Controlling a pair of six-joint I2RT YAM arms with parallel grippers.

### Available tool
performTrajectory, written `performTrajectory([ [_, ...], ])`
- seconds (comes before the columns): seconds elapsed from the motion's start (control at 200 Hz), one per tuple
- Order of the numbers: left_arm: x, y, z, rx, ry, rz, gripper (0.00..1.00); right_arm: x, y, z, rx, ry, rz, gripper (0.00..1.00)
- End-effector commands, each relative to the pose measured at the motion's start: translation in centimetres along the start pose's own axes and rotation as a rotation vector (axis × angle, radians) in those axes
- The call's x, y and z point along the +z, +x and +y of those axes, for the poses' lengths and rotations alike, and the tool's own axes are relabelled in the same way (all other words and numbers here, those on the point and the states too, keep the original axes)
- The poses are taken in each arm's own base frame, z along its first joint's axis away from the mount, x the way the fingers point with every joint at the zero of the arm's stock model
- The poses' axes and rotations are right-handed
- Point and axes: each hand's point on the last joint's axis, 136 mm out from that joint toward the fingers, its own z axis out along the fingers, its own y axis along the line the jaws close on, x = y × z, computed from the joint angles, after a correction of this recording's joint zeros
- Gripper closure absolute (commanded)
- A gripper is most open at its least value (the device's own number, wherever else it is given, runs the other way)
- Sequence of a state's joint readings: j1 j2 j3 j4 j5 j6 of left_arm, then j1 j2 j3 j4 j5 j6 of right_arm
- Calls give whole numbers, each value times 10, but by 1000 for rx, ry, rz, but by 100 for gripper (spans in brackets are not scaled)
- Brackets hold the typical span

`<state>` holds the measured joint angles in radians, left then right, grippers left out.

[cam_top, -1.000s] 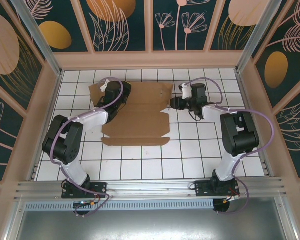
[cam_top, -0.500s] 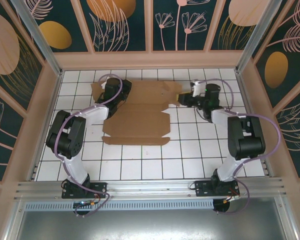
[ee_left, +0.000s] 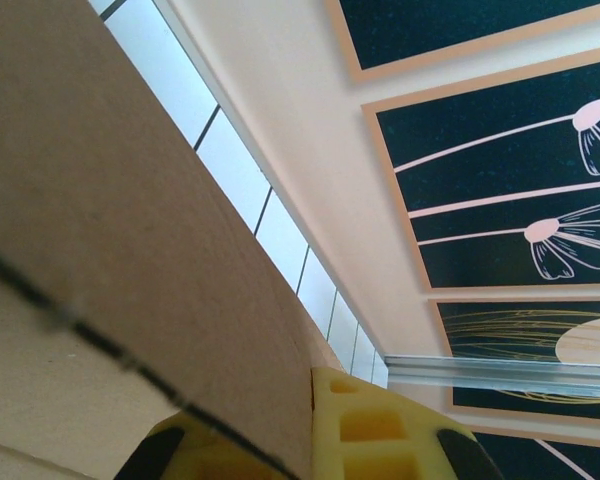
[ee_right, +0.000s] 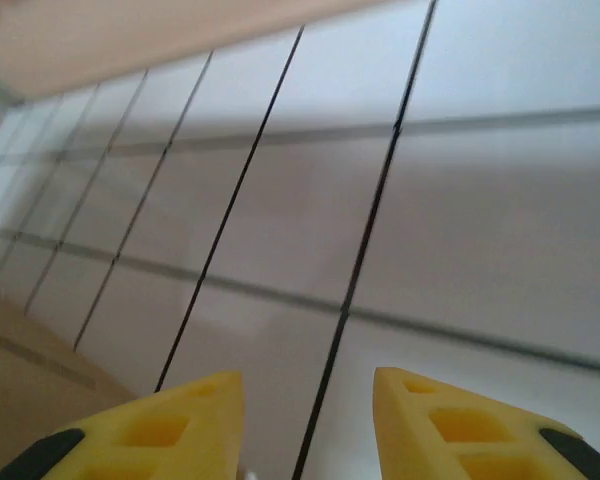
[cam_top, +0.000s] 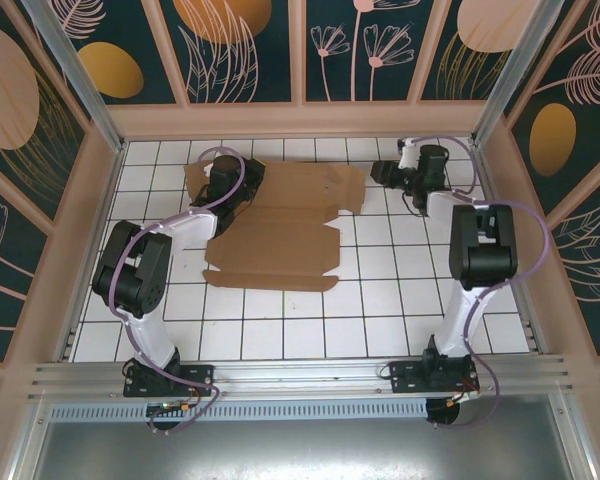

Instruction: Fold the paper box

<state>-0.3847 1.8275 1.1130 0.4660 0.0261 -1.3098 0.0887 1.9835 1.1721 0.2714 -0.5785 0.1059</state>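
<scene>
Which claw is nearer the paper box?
Left. The left claw is on the paper box, cardboard between its fingers; the right claw is just off its far-right edge, over tiles.

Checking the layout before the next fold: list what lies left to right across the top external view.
left arm's elbow → paper box → right gripper → right arm's elbow

The paper box [cam_top: 280, 235] lies mid-frame on the surface [cam_top: 380, 320], left end effector [cam_top: 208, 192] at its upper-left corner, right end effector [cam_top: 379, 172] beside its upper-right.
</scene>
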Motion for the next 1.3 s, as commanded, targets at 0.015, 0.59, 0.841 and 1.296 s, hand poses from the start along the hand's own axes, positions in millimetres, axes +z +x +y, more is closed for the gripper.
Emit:
performTrajectory([
  [0.015, 5, 1, 2, 16, -22, 22, 100, -2, 15, 52, -130, -144, 28, 59],
  [0.59, 3, 5, -6, 2, 13, 49, 100, -7, 29, 121, -196, -328, 0, 51],
  [0.841, -1, 7, -1, 1, 12, 48, 100, -17, 32, 137, -228, -368, -29, 46],
  [1.296, -9, 11, 0, -9, 23, 66, 100, 9, 21, 119, -315, -82, -72, 37],
])
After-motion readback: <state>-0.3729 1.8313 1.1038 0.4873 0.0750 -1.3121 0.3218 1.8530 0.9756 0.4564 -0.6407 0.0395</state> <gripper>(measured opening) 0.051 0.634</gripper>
